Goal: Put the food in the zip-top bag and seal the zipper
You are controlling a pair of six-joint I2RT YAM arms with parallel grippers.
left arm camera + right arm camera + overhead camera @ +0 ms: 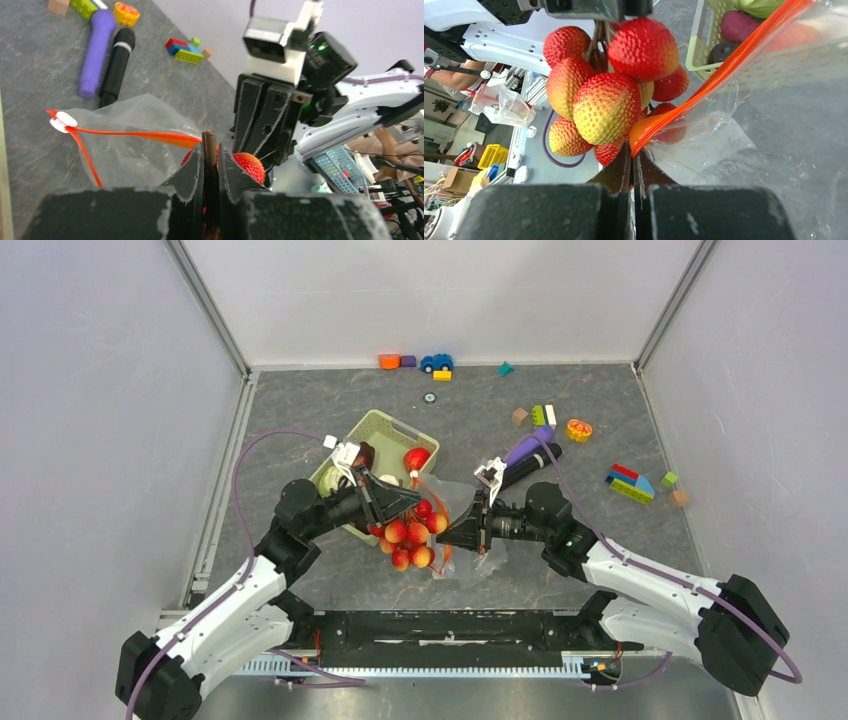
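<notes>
My left gripper (405,503) is shut on the brown stem (209,145) of a bunch of bumpy red and peach fruits (410,535). It holds the bunch up at the mouth of the clear zip-top bag (485,562). My right gripper (449,532) is shut on the bag's orange-red zipper (704,85), jaws (633,152) pinching the strip, and lifts that edge. The bunch (609,95) hangs just left of the strip, and one red fruit (670,132) shows through the plastic. In the left wrist view the zipper (130,133) runs to a white slider (62,121).
The light-green basket (385,428) behind the left gripper holds a red apple (417,458), a green cabbage (329,480) and dark purple pieces (739,25). Purple and black microphones lie behind the right arm. An orange citrus slice (579,429) and building blocks (630,483) lie far right.
</notes>
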